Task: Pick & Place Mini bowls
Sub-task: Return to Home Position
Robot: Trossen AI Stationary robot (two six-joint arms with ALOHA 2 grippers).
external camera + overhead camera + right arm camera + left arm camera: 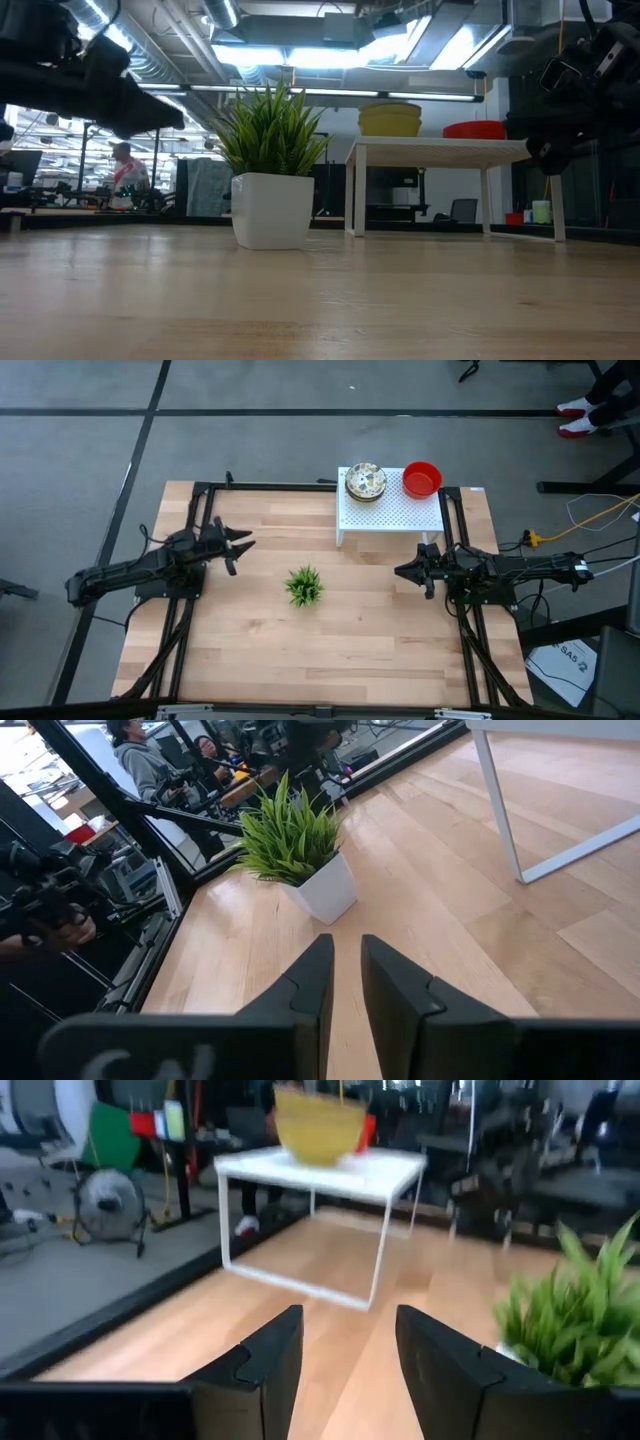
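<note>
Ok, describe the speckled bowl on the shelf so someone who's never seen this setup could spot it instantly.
On the wooden table, find the small white perforated shelf standing at one edge. Two stacks of bowls sit along its outer side; the speckled bowl is in the left one, cream with multicolour flecks inside, whereas its neighbour, the red bowl, is plain red.

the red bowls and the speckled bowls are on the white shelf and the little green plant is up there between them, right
Not quite. The plant is not on the shelf: the high view shows it on the wooden table, out in front of the shelf. The rest holds: the red bowls and the speckled white bowls both sit on the white shelf.
</note>
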